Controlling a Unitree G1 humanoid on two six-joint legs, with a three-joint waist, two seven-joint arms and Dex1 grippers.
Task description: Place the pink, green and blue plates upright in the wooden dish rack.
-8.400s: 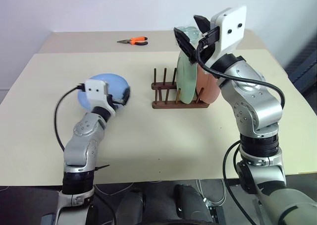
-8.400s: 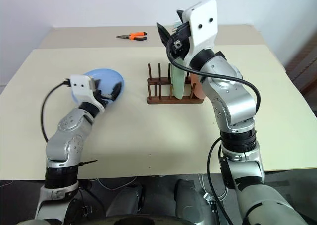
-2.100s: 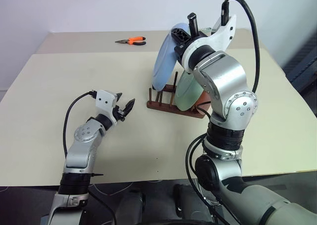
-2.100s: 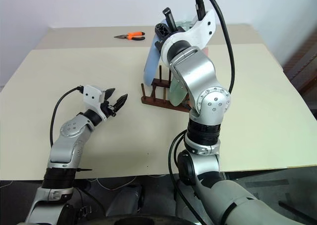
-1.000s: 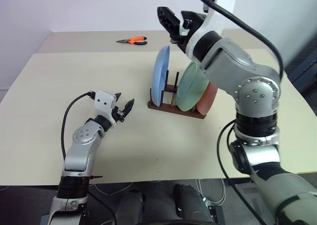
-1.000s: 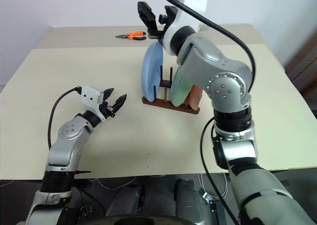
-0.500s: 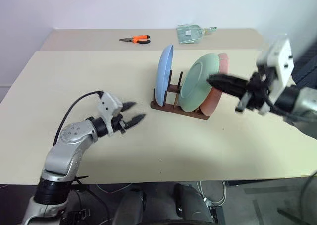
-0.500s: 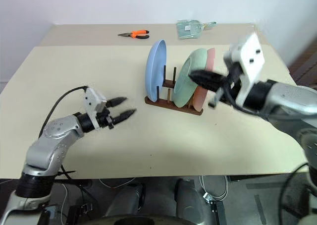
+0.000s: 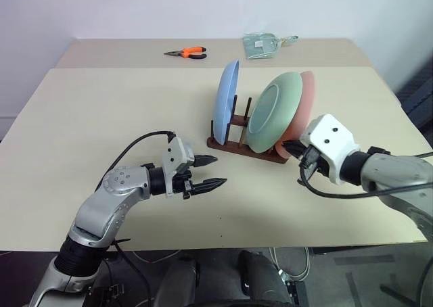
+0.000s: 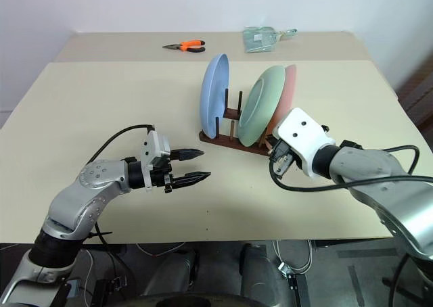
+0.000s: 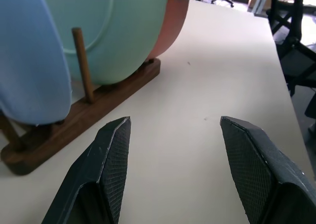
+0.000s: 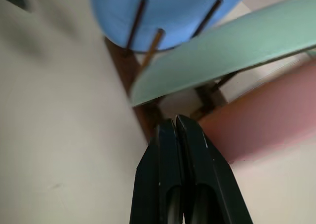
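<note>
Blue plate (image 9: 228,102), green plate (image 9: 272,112), pink plate (image 9: 302,111) upright in wooden dish rack (image 9: 245,149), pink mostly hidden; left gripper (image 9: 210,172) spread; right gripper (image 12: 178,126) pressed together.

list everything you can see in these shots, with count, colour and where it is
blue plate: 1, light blue, on edge in the rack, the plate nearest the robot's left
green plate: 1, mint green, in the rack, leaning between the blue and pink ones
pink plate: 1, salmon pink, in the rack, behind the green one on the robot's right
wooden dish rack: 1, dark brown, middle of the table
pliers: 1, orange handles, far side of the table
clear packet: 1, greenish, far side, right of the pliers
table: 1, beige, under everything
left gripper: 1, black jaws open, empty, over the table left of the rack
right gripper: 1, black jaws shut, empty, at the rack's right end
</note>
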